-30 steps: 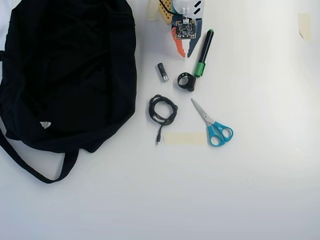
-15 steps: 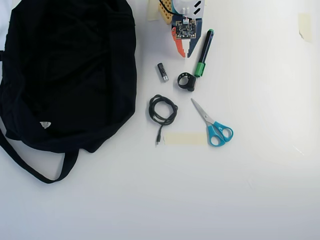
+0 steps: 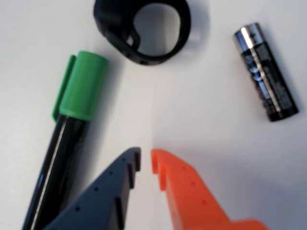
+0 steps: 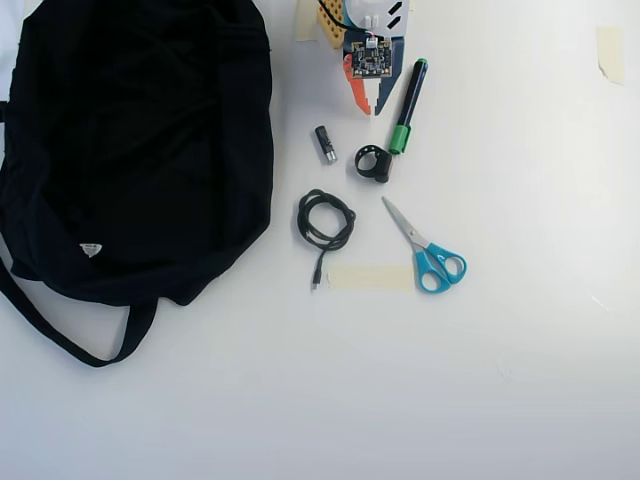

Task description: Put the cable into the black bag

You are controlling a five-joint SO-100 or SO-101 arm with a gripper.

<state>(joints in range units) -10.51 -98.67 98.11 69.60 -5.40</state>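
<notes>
Right now your pincer [image 4: 367, 110] is sitting at the top of the overhead view with its two fingers, one orange and one dark blue, drawn nearly together and gripping nothing; in the wrist view [image 3: 145, 160] only a thin slit is showing between the tips. You are looking at one cable [image 4: 325, 222], lying as a small loose coil on the white table [image 4: 520, 380], well below the pincer tips in the overhead view and slightly to their left, its short plug end trailing down away from the pincer toward one strip of tape [image 4: 371, 277]. One black bag [image 4: 135, 140] is spreading out far to the left of the pincer, with its single strap [image 4: 60, 335] looping below it and one tiny white label [image 4: 90, 249] showing near its lower edge; the cable is lying apart from the bag, not touching it. Just beside the pincer on the right, one green-capped marker [image 4: 408, 106] is lying almost alongside the fingers. One black ring clip [image 4: 373, 162] is resting just beyond the tips, touching or nearly touching the marker's cap end, and one battery [image 4: 325, 144] is lying near the tips on the left. One pair of blue-handled scissors [image 4: 425, 248] is lying further below, to the right of the cable.
</notes>
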